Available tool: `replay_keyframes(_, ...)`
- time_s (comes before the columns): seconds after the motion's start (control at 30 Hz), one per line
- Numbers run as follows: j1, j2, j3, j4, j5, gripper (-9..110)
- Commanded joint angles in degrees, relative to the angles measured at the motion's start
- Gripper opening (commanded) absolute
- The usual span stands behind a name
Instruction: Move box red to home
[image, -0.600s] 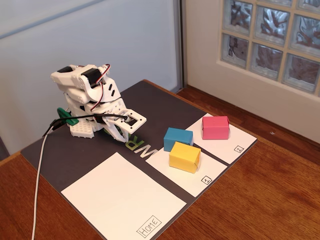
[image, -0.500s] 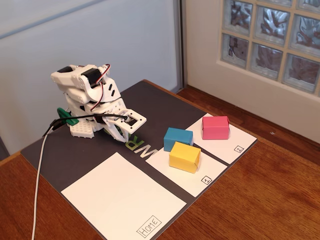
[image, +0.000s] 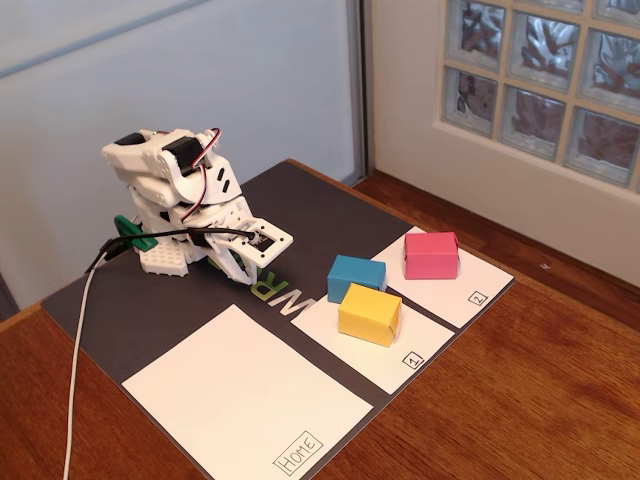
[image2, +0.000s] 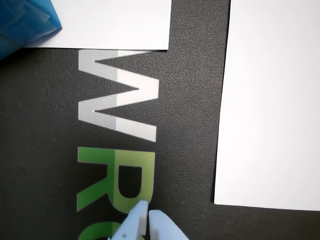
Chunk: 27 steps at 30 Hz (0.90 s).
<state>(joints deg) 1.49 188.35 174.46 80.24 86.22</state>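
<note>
Task not begun. The box red (image: 431, 254) sat on the sheet numbered 2 (image: 470, 283), well apart from the home (image: 240, 395), which lay bare. The tool (image2: 148, 214) was closed and empty, folded low over the dark mat (image: 130, 300) on the counter (image: 520, 400).

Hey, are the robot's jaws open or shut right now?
Shut. In the wrist view the gripper has its two pale tips pressed together with nothing between them, over the dark mat.
</note>
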Motion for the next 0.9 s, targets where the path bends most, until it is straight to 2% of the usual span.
replay_keyframes(0.0,-0.3,3.0,-0.4,3.4,0.4,0)
replay_keyframes(0.6,-1.0,3.0,-0.4,3.4,0.4,0)
replay_keyframes(0.73,3.3,3.0,-0.4,2.9,-3.3,0)
replay_keyframes(0.87,-0.3,2.6,-3.8,3.9,-2.1,0)
